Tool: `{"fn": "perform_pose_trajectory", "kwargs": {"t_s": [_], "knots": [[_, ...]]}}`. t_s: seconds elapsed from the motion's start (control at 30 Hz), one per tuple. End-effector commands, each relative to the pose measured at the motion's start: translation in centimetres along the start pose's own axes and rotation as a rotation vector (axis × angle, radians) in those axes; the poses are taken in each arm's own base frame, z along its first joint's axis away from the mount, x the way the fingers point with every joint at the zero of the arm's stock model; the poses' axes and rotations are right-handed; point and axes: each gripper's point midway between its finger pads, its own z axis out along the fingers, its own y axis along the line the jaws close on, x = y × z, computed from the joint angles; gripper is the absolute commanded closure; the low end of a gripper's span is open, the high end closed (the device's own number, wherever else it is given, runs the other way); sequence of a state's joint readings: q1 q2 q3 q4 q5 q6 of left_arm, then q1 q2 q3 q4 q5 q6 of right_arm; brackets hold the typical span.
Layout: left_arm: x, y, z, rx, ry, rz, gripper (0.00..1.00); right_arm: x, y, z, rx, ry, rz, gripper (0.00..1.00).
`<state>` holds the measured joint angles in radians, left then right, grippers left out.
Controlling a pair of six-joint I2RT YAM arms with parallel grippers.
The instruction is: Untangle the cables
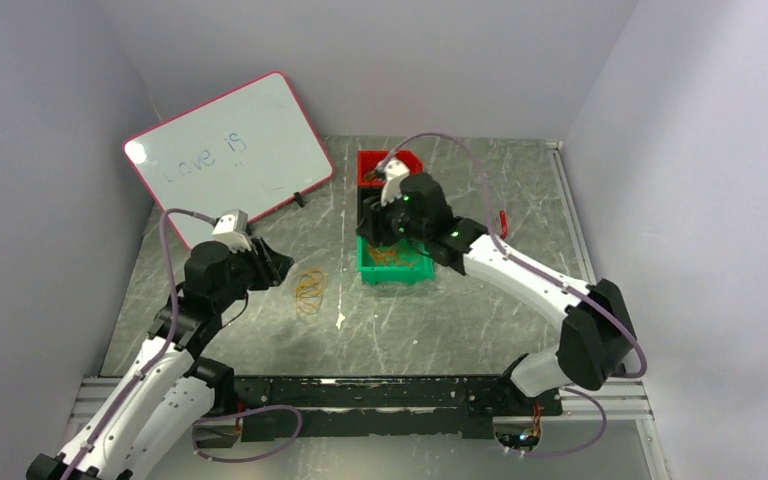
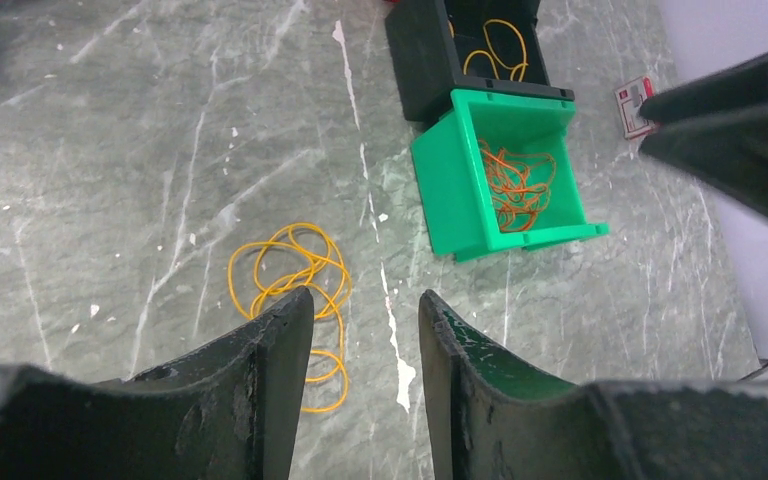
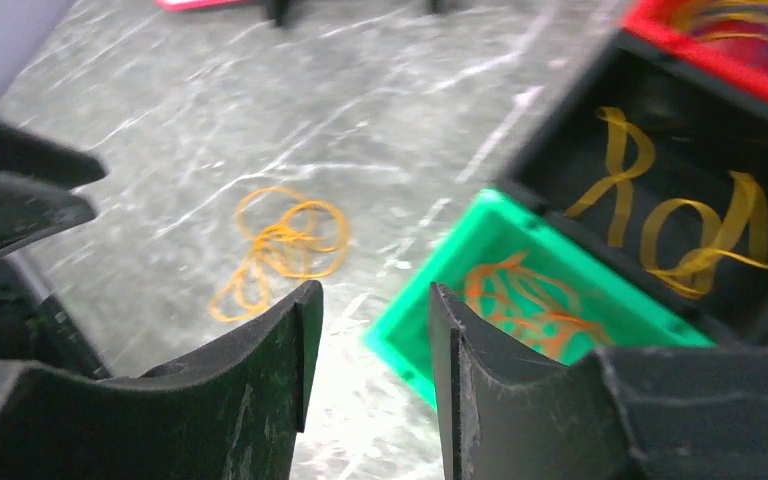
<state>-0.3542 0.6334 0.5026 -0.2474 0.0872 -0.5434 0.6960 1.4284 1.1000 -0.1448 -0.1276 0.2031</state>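
Observation:
The cables I can see loose are a small tangle of thin yellow-orange loops [image 1: 310, 290] lying flat on the grey table, also seen in the left wrist view [image 2: 290, 272] and the right wrist view [image 3: 282, 243]. My left gripper [image 2: 366, 296] is open and empty, hovering just left of this tangle [image 1: 275, 265]. More orange loops [image 2: 516, 187] lie in the green bin [image 2: 440, 200]. My right gripper [image 3: 375, 288] is open and empty above the green bin's [image 1: 395, 274] near-left corner. Yellow loops [image 3: 682, 225] sit in the black bin [image 2: 415, 60].
Three bins stand in a row at centre: green [image 3: 482, 212], black [image 3: 560, 160], and red [image 1: 372, 160] farthest back. A pink-framed whiteboard [image 1: 230, 150] leans at the back left. A small red-and-white tag [image 2: 636, 103] lies right of the bins. Walls close in on both sides.

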Motion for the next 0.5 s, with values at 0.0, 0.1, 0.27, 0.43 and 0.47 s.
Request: {"fn": "perform_pose_trajectory", "kwargs": {"t_s": [0.0, 0.1, 0.27, 0.43, 0.47], "knots": [[-2.3, -0.2, -1.4, -0.039, -0.067, -0.019, 0.51, 1.8, 5.6, 2.5, -0.161, 0.053, 0.002, 0.53], [-2.9, -0.3, -2.0, -0.046, -0.079, -0.012, 0.49, 3.6, 8.3, 4.4, -0.213, 0.118, -0.047, 0.53], [-3.2, -0.2, -2.8, -0.059, -0.088, -0.004, 0.46, 6.7, 10.2, 7.5, -0.242, 0.219, -0.079, 0.53], [-3.5, -0.3, -3.3, -0.061, -0.098, -0.006, 0.43, 9.2, 10.0, 9.8, -0.223, 0.277, -0.081, 0.53], [-3.5, -0.3, -3.4, -0.063, -0.098, -0.004, 0.42, 9.6, 9.8, 10.1, -0.217, 0.284, -0.081, 0.53]]}}
